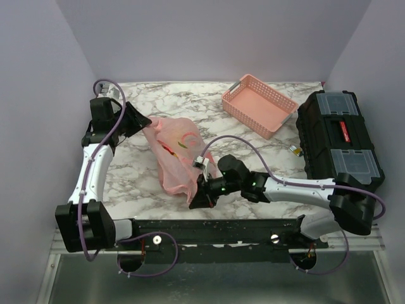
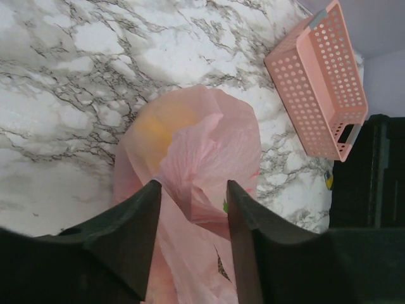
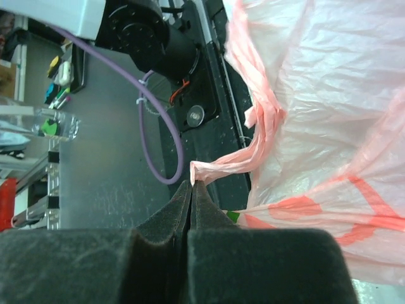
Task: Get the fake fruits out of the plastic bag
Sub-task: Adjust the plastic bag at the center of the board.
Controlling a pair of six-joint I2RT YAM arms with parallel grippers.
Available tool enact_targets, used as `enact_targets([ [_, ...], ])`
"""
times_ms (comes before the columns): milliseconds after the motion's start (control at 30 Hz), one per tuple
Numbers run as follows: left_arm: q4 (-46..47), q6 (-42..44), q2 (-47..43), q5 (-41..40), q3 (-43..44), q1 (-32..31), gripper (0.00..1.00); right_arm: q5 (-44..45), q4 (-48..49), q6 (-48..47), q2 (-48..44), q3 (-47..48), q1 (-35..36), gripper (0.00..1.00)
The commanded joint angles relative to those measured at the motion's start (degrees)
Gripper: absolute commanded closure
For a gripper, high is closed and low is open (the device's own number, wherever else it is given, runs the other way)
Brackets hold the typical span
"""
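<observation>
Bag: We see the thin, crinkly, translucent pink plastic bag point(image 1: 174, 152) lying on the white marble-patterned table point(image 1: 253, 152), left of centre, between the two grippers.

Long axis: It runs from the far left toward the near edge, slanting slightly right. The bulging end lies far, by the left arm, and the handle end points near, toward the right arm.

Fruits: The fake fruits are inside the bag. In the left wrist view a round orange-yellow fruit point(image 2: 158, 126) glows through the film. From above we make out only red and yellow-green smudges, and we cannot tell which fruits they are.

Handle: A twisted pink loop handle point(image 3: 253, 152) stretches taut from the bag's near end.

Right gripper: The right gripper point(image 3: 192, 187) has its foam pads pressed together on the tip of that handle, by the table's near edge.

Left gripper: The left gripper point(image 2: 193, 190) has its jaws spread, straddling a raised fold of the bag. We cannot tell whether they touch it.

Surroundings: A rigid pink lattice basket point(image 1: 258, 105) sits far right of centre, well apart from the bag. A black plastic toolbox with clear lid compartments point(image 1: 338, 136) stands at the right edge.
</observation>
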Motion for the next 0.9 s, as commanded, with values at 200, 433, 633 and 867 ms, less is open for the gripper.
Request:
enact_targets([
  [200,-0.12,1.12,-21.25,0.89,-10.86,-1.43,0.26,6.51,-2.39,-3.91,-2.16,3.0,0.43,0.99],
  [433,-2.49,3.44,-31.96,-4.95,-13.61,-9.91,0.13,6.16,-1.24,-4.61,-2.82,2.34,0.43,0.99],
  [633,-1.01,6.32,-36.54,-19.41,-14.85,-21.6,0.01,6.61,-0.08,-4.5,-4.25,0.8,0.45,0.99],
  [867,-4.55,6.43,-28.64,-27.59,-10.56,-27.01,0.26,6.72,0.15,-4.53,-4.61,0.56,0.45,0.99],
])
